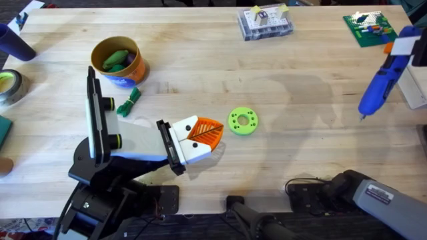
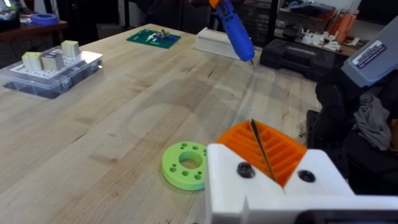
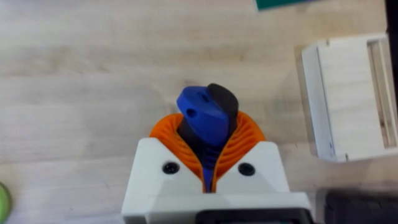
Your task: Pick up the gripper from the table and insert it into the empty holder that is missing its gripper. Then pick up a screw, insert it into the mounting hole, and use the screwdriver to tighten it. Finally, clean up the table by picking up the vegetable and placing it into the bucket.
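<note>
Right wrist: right pincer [image 3: 208,155] clamps screwdriver [image 3: 205,118].

I see the wooden table [image 1: 200,87]; on it the bucket [image 1: 120,61] — vegetable [image 1: 130,101] just beside it, green ring disc [image 1: 243,121] farther off, clear parts box [image 1: 265,23] well beyond.

A pale butcher-block wooden surface [image 1: 280,80] of joined planks, lightly scuffed, spreads under soft, even light. Beyond its far edge, in the left wrist view, stands a dark cluttered workshop: black shelving [image 2: 273,18] and a black bench [image 2: 311,53] carrying white and orange printed parts.
</note>
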Motion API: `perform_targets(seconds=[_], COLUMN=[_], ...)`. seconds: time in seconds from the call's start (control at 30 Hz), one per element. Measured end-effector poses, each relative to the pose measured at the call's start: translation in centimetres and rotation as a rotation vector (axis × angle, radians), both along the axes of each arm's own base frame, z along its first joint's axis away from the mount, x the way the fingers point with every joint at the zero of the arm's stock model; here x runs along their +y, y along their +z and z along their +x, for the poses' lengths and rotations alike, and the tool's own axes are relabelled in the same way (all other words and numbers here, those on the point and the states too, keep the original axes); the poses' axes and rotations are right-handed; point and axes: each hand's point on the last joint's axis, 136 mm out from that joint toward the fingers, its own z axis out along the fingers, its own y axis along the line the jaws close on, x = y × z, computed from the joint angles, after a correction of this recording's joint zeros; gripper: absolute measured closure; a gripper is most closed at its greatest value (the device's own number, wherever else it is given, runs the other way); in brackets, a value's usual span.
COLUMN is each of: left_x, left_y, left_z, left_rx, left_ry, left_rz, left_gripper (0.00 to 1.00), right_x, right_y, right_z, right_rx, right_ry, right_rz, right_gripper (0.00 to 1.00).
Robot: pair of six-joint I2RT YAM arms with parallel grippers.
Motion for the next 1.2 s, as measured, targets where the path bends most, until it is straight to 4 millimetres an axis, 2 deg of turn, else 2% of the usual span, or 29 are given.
perform_targets(seconds=[0.07, 0.13, 0.27, 0.6, 0.8, 1.0, 1.2], left_x=[0.0, 0.0, 0.0, 0.0, 0.0, 0.0, 0.0], left_y=[0.0, -0.1, -0.1, -0.1, -0.1, -0.1, -0.1], left_z=[0.0, 0.0, 0.0, 0.0, 0.0, 0.0, 0.0], left_rx=[0.001, 0.005, 0.006, 0.006, 0.006, 0.006, 0.006], left_ry=[0.0, 0.0, 0.0, 0.0, 0.0, 0.0, 0.0], left_rz=[0.0, 0.001, 0.001, 0.001, 0.001, 0.001, 0.001], left_gripper=[0.988, 0.988, 0.988, 0.988, 0.988, 0.988, 0.988], right_x=[0.7, 1.0, 1.7, 1.4, 1.2, 2.0, 4.3], right_y=[1.0, 1.2, -1.2, -6.9, -10.0, -12.7, -12.7], right_z=[-0.1, -0.4, -2.3, -1.9, -0.9, 0.5, 3.2], right_rx=[-0.033, -0.035, 0.09, 0.259, 0.318, 0.375, 0.338], right_ry=[0.013, 0.012, -0.004, -0.055, -0.128, -0.102, 0.003], right_rz=[-0.004, 0.001, 0.066, 0.2, 0.304, 0.311, 0.222], right_gripper=[0.956, 0.957, 0.958, 0.957, 0.958, 0.959, 0.94])
